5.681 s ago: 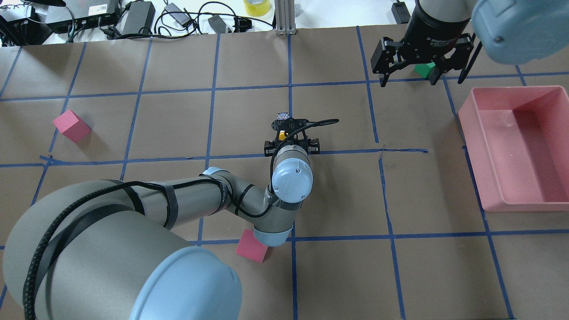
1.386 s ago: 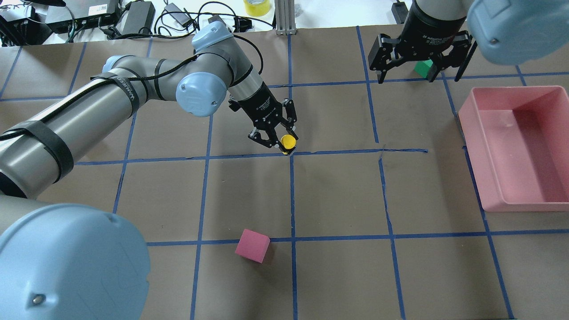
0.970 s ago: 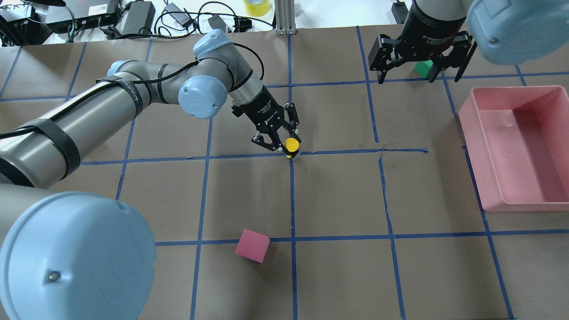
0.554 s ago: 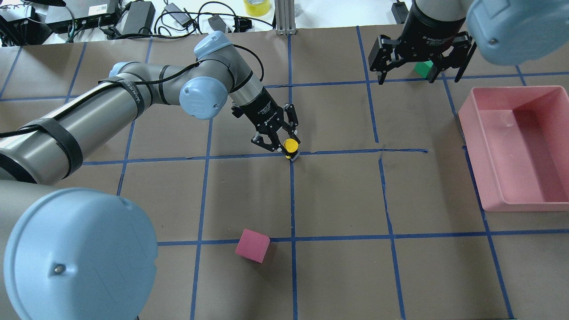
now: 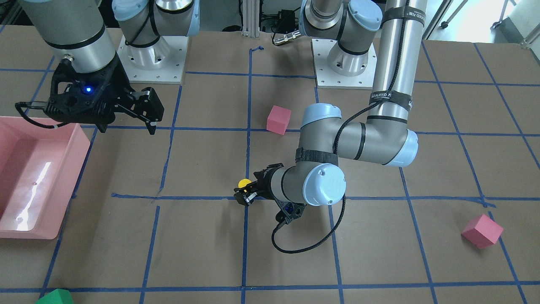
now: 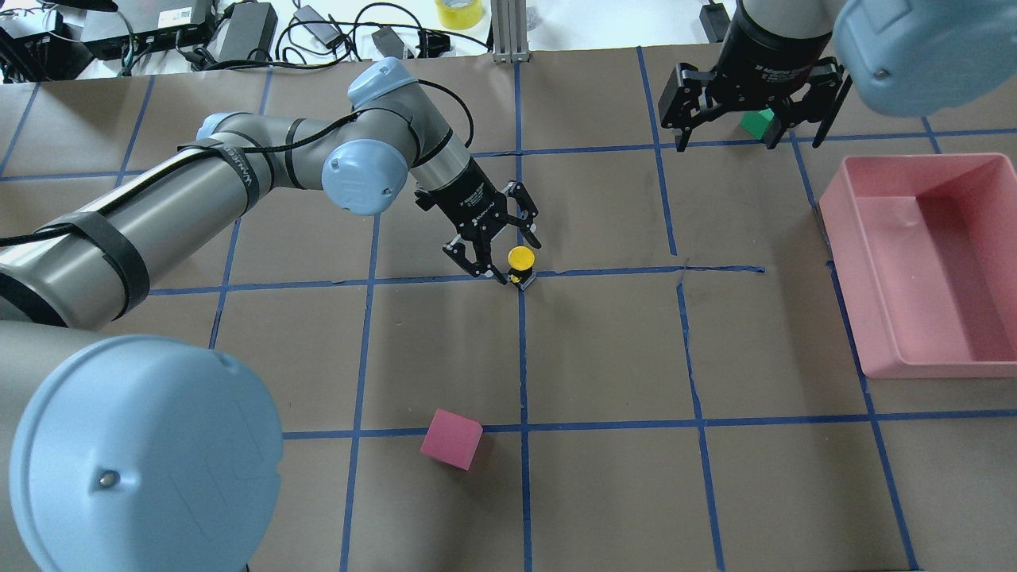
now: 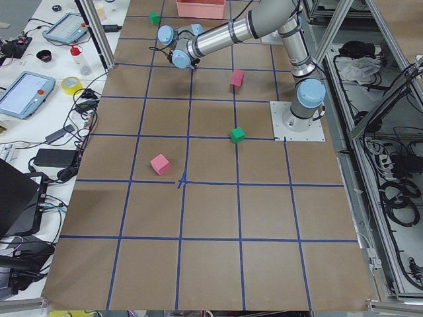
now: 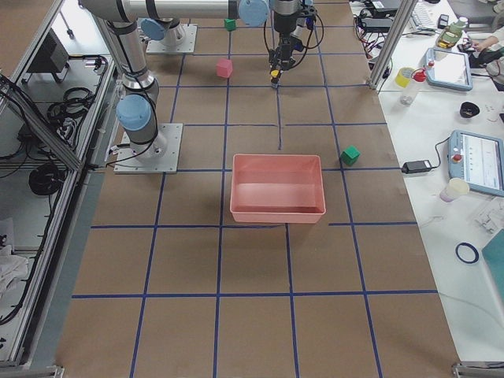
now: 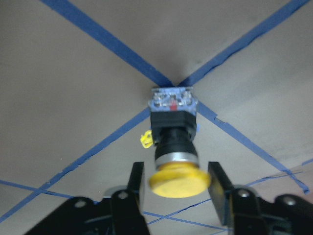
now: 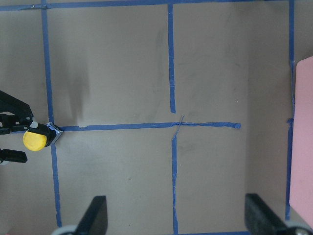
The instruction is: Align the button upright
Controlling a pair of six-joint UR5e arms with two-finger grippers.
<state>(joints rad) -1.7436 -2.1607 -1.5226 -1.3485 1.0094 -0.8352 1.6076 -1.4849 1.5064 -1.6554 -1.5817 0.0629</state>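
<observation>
The button (image 6: 520,259) stands upright on a blue tape crossing near the table's middle, yellow cap on top and blocky base on the paper. My left gripper (image 6: 516,260) is open, with a finger on each side of the cap and a small gap to it. In the left wrist view the button (image 9: 176,147) shows its cap between the two fingers (image 9: 137,183). It also shows in the front-facing view (image 5: 243,183) and the right wrist view (image 10: 35,139). My right gripper (image 6: 729,143) is open and empty, held high at the far right.
A pink bin (image 6: 937,262) sits at the right edge. A pink cube (image 6: 451,438) lies on the robot's side of the button, a second one (image 5: 481,230) far to the robot's left. A green block (image 6: 759,121) sits near the bin. Cables (image 6: 318,32) lie past the far edge.
The left arm swung round and set the button upright on the tape crossing. In the last half second its fingers spread apart and let go of the cap. The right arm barely moved.
</observation>
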